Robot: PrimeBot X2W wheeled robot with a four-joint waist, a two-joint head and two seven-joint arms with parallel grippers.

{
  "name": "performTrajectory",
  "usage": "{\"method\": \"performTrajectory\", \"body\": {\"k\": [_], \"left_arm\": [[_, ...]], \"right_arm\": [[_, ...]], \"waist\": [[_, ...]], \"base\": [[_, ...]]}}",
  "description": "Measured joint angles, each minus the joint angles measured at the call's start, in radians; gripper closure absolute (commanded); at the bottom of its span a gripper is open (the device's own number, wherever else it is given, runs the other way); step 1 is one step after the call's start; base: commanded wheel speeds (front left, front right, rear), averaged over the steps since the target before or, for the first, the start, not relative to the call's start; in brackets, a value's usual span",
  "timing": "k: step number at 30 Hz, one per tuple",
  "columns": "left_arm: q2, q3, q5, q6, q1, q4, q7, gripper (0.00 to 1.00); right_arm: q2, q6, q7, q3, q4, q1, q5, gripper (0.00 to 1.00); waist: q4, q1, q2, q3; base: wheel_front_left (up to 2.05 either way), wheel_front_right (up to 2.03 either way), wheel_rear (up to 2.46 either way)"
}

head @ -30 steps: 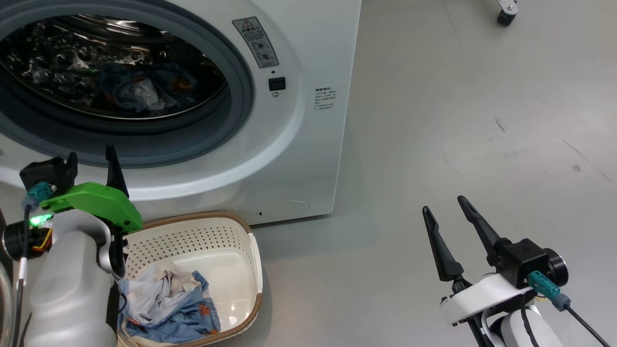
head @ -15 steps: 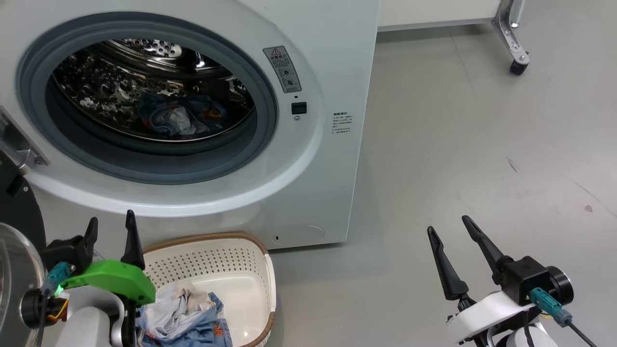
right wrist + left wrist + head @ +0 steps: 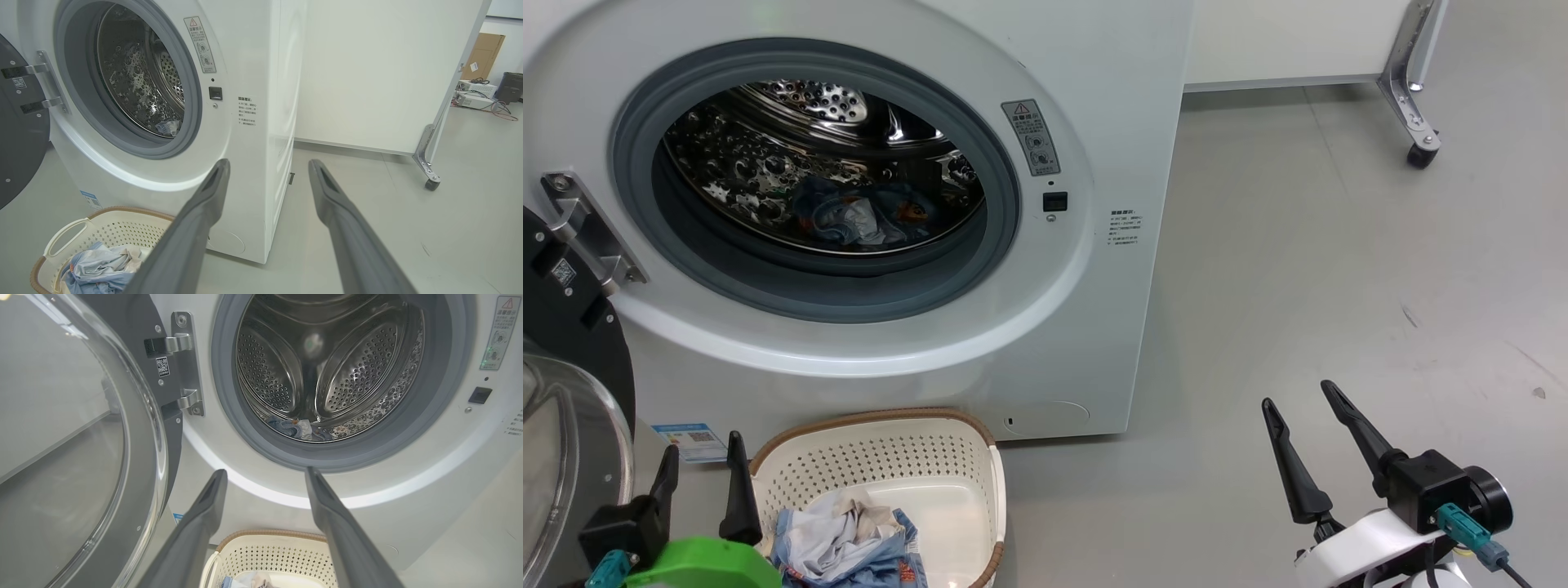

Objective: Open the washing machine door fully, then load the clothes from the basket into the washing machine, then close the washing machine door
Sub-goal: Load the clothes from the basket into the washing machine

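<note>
- Two tools stand with their fingers spread wide and nothing between them: the left tool (image 3: 703, 445) at the lower left of the head view, the right tool (image 3: 1297, 394) at the lower right.
- The left tool's fingers point upward just beside the left end of the basket (image 3: 890, 461). The right tool hangs over bare floor (image 3: 1339, 245), well apart from the basket and the washing machine (image 3: 1094, 327).
- The basket sits on the floor close in front of the machine, below the drum opening. Some of the clothes (image 3: 849, 543), light blue and white, lie bunched at its left end.
- More of the clothes lie low in the steel drum (image 3: 768, 155), behind the grey gasket (image 3: 1001, 245).
- The washing machine door (image 3: 580, 343) stands swung open to the left on its metal hinge (image 3: 588, 233).
- A blue sticker (image 3: 690, 437) shows low on the machine's front, between door and basket.
</note>
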Motion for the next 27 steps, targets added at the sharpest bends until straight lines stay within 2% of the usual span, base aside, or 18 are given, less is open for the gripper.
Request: {"method": "performTrajectory", "body": {"k": [9,27], "left_arm": [[-0.003,0.021,0.000,-0.004,0.129,-0.106,0.000,0.00],[-0.004,0.022,0.000,-0.007,0.245,-0.257,0.000,0.00]], "right_arm": [[0.000,0.000,0.000,0.001,-0.013,0.016,0.000,0.00],[0.000,0.000,0.000,0.024,-0.031,0.022,0.000,0.00]], "waist": [[0.012,0.0000,0.0000,-0.011],[0.012,0.0000,0.0000,0.007]], "base": [[0.00,0.00,0.00],[0.00,0.00,0.00]]}}
